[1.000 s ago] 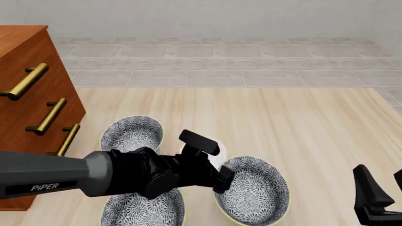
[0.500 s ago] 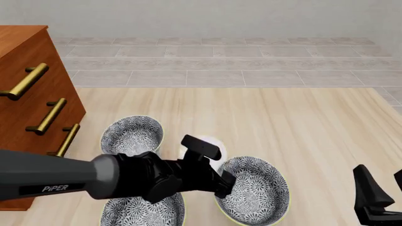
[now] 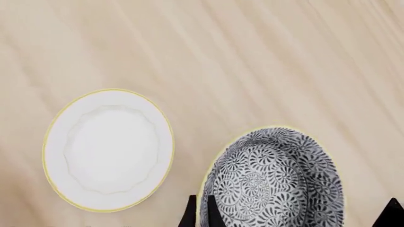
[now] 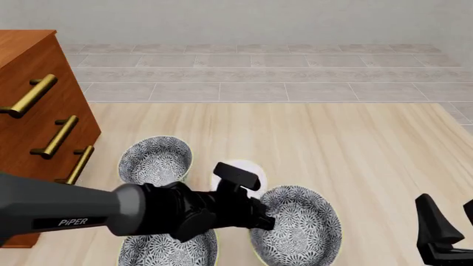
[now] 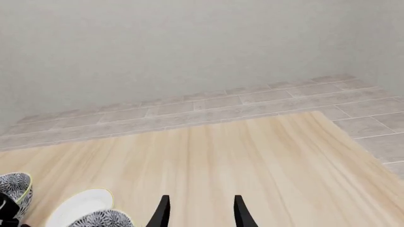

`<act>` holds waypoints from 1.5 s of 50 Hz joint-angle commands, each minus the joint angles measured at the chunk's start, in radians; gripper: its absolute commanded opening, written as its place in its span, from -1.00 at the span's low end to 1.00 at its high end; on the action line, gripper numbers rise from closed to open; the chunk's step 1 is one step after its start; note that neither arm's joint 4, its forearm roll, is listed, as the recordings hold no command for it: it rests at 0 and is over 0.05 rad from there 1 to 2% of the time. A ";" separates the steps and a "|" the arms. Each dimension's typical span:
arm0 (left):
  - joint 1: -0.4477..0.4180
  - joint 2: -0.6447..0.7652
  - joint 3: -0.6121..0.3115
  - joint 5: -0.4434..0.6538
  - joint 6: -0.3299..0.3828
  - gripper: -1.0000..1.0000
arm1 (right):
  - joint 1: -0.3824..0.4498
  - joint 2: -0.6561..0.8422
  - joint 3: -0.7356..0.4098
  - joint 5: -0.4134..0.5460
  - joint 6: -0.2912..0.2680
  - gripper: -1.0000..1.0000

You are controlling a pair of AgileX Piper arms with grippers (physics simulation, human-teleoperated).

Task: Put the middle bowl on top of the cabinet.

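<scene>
Currently: left arm over the bowls, right arm idle.
Left to right in the front view: cabinet [image 4: 37, 138] at the table's [image 4: 355, 144] left edge; far patterned bowl [image 4: 155, 159] beside it; near patterned bowl [image 4: 166, 250] partly under the arm; white dish [image 4: 247, 168]; middle bowl [image 4: 297, 231] on the table, right of the dish. Left fingers [image 3: 196, 215] spread wide, straddling the middle bowl's [image 3: 273, 179] rim, one prong outside and one at its far side. Right fingers [image 5: 162, 212] hang apart, holding nothing, at the table's right.
</scene>
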 commanded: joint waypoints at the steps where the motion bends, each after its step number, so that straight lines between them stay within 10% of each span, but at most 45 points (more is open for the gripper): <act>1: 0.032 -0.024 0.021 0.000 0.013 -1.00 | -0.002 0.000 0.000 -0.001 0.006 1.00; 53: -0.051 -0.168 -0.127 0.253 -0.085 -1.00 | -0.003 0.003 0.000 -0.005 0.007 1.00; 75: 0.054 -0.272 -0.139 0.445 -0.059 -1.00 | -0.002 0.000 0.000 -0.001 0.000 1.00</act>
